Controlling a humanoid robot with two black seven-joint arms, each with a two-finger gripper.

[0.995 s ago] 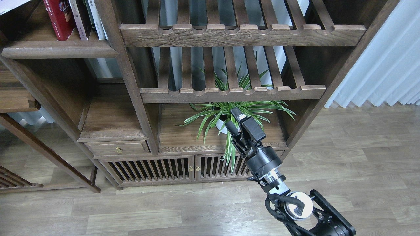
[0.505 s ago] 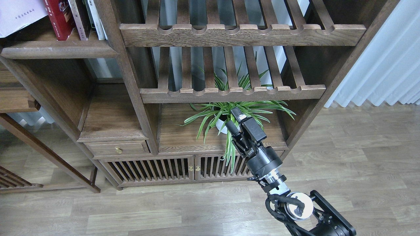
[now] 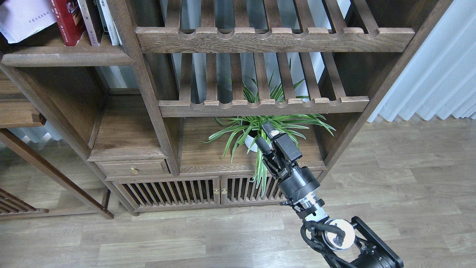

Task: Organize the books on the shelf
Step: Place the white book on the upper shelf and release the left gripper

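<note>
In the upper left corner of the frame, a thick white paperback book (image 3: 22, 18) tilts at an angle over the solid dark-brown wooden shelf board (image 3: 67, 59) with its rounded front edge, its lower corner close to the board; whatever carries it lies beyond the frame's edge and cannot be seen. Just to its right a dark red paperback (image 3: 67, 22) stands nearly upright, touching a row of pale-spined volumes (image 3: 100, 22) that lean against the bookcase's dark wooden post (image 3: 130, 56). The maroon book with white characters is this same one. Lower centre, the robot's black right gripper (image 3: 268, 138) hangs in front of a green spider plant in a white pot (image 3: 256, 136), its two fingers parted around nothing, well apart from the books. The left gripper is out of sight, so its grasp cannot be told. Judged from this, the job appears partly done: the red book seems placed, while the white one looks to be mid-placement and not yet squared up beside its neighbour. What seems left is to stand that white book upright against the red one. The two slatted racks with scalloped front rails (image 3: 267, 39) at upper centre hold no books.
</note>
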